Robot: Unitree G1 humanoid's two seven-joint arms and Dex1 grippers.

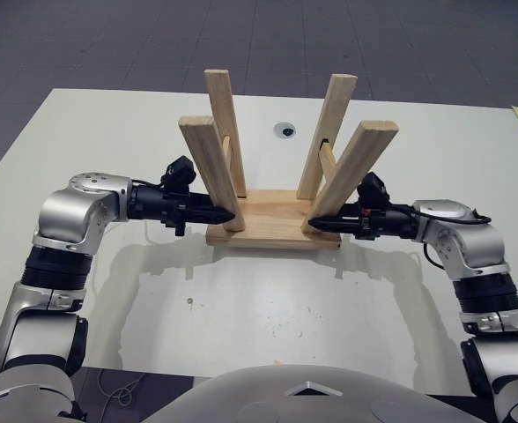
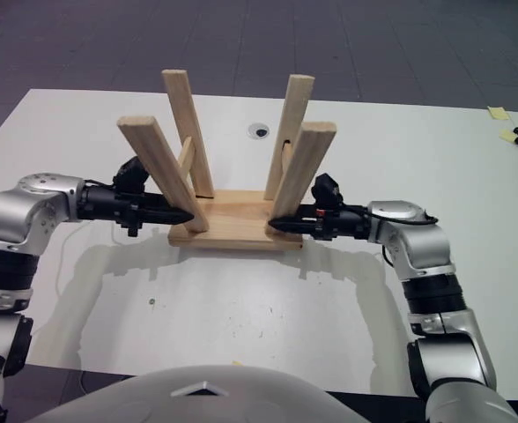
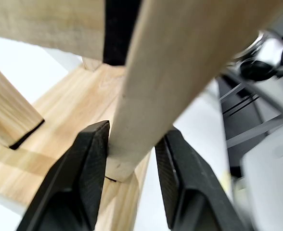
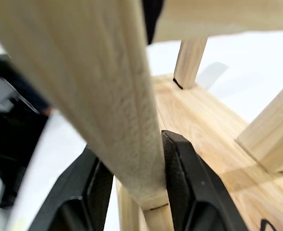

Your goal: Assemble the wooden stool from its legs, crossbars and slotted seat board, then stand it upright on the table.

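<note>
Stool [image 1: 272, 227] upside down (held just above table [image 1: 268, 304]); L hand [image 1: 233, 214] pinches near-L leg [image 1: 208, 163]; R hand [image 1: 314, 225] pinches near-R leg [image 1: 356, 172].

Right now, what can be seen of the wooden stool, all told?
The stool looks assembled, pale bare wood, upside down: seat board held just above the white table, four legs splayed upward, a crossbar joining each side pair. The left hand grips the near left leg at its base, the right hand the near right leg.
</note>
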